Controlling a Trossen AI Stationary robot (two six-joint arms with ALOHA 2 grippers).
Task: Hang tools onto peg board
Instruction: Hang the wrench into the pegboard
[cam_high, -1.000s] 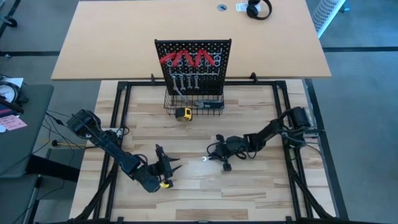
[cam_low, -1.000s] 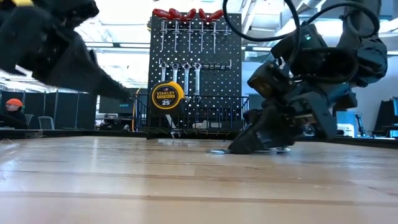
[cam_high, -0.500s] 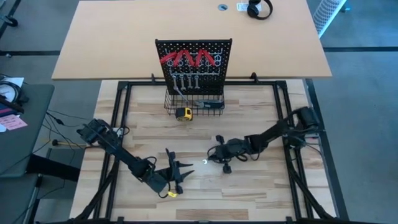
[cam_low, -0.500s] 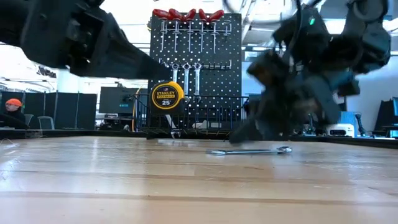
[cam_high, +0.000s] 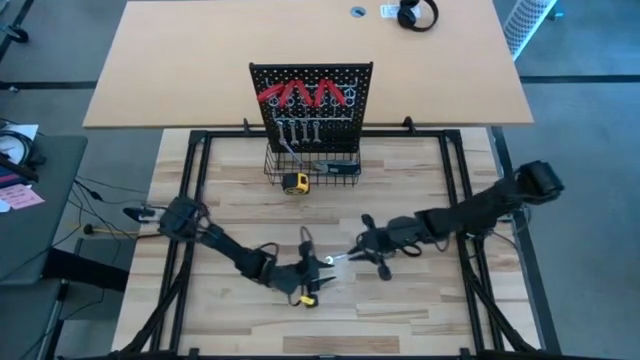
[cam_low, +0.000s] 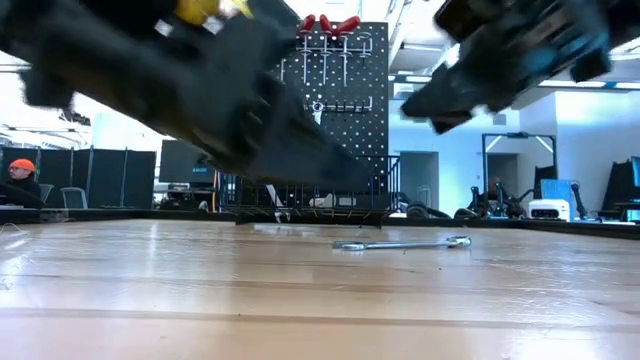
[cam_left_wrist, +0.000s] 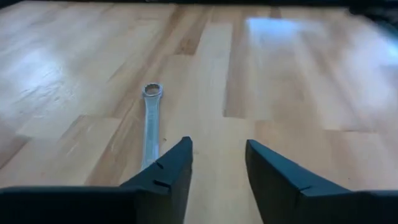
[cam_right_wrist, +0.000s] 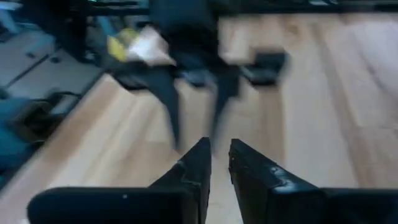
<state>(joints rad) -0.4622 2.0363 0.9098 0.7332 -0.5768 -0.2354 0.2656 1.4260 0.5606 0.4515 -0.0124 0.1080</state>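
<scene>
A slim silver wrench (cam_high: 338, 258) lies flat on the wooden table, also seen in the low view (cam_low: 400, 243) and the left wrist view (cam_left_wrist: 150, 124). My left gripper (cam_high: 316, 256) is open, low over the table. The wrench lies just outside one of its fingers (cam_left_wrist: 168, 174), ring end pointing away. My right gripper (cam_high: 360, 246) hovers beyond the wrench's other end, raised in the low view (cam_low: 480, 70), its fingers (cam_right_wrist: 199, 165) a narrow gap apart. The peg board (cam_high: 310, 90) stands upright at the far side, with red-handled screwdrivers (cam_high: 300, 95) and wrenches (cam_high: 298, 130) hanging on it.
A black wire basket (cam_high: 312, 165) sits at the board's foot with a yellow tape measure (cam_high: 294, 182) beside it. Black frame rails (cam_high: 190, 200) border the wooden table. Behind stands a tan table with headphones (cam_high: 415, 15). Bare wood lies near and around the wrench.
My right gripper, down at the wrench a second ago, has lifted off, leaving the wrench flat on the table. My left gripper has swept from the near left toward the right, up to the wrench.
</scene>
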